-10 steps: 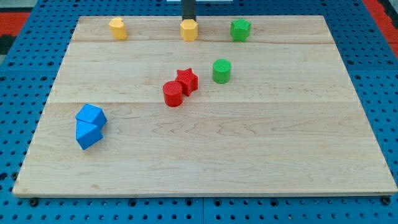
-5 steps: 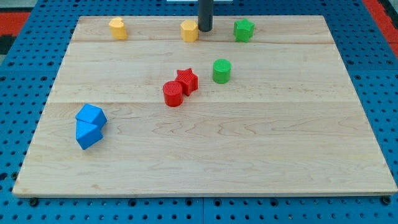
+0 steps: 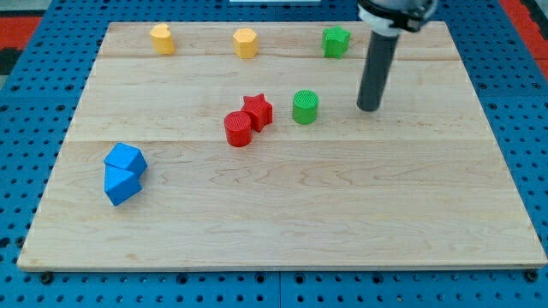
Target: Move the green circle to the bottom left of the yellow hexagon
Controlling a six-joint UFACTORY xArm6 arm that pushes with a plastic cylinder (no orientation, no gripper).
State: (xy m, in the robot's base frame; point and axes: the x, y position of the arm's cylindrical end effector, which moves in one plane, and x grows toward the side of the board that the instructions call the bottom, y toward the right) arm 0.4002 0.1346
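The green circle stands near the board's middle, just right of the red star. The yellow hexagon sits near the view's top edge, up and left of the green circle. My tip rests on the board to the right of the green circle, with a clear gap between them. The rod rises from it toward the view's top right.
A red cylinder touches the red star's lower left. A green star and another yellow block sit along the top edge. Two blue blocks lie together at the left of the wooden board.
My tip moved from beside the yellow hexagon at the top down and right to the right of the green circle. The yellow hexagon shifted slightly left. The green circle hardly moved.
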